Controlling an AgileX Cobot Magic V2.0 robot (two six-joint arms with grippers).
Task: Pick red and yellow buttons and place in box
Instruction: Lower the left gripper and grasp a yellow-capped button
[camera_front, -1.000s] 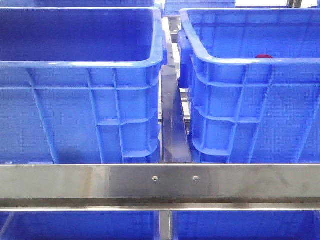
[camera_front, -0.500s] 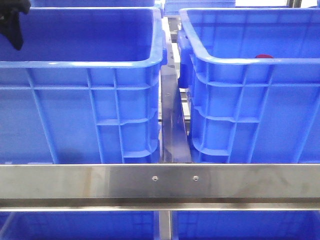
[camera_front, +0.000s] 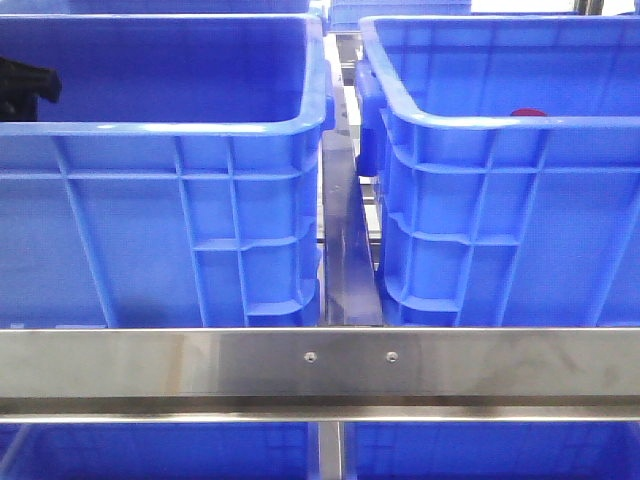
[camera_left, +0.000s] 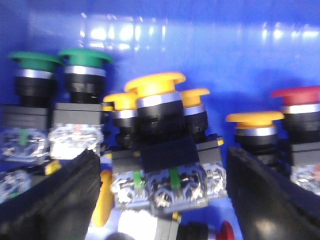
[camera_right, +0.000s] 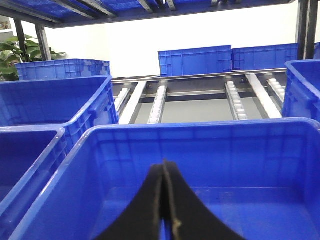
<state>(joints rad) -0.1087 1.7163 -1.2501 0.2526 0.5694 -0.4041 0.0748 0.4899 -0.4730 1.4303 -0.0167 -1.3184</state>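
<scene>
Front view: two large blue crates stand side by side on a steel-railed rack. The left gripper is partly visible inside the left crate. In the left wrist view its fingers are spread apart, straddling a yellow button among a cluster of green, yellow and red buttons. The right gripper hangs above the box with fingers pressed together, holding nothing.

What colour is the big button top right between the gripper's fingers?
Yellow-orange. The button shows best in the left wrist view, between the open left gripper.
</scene>
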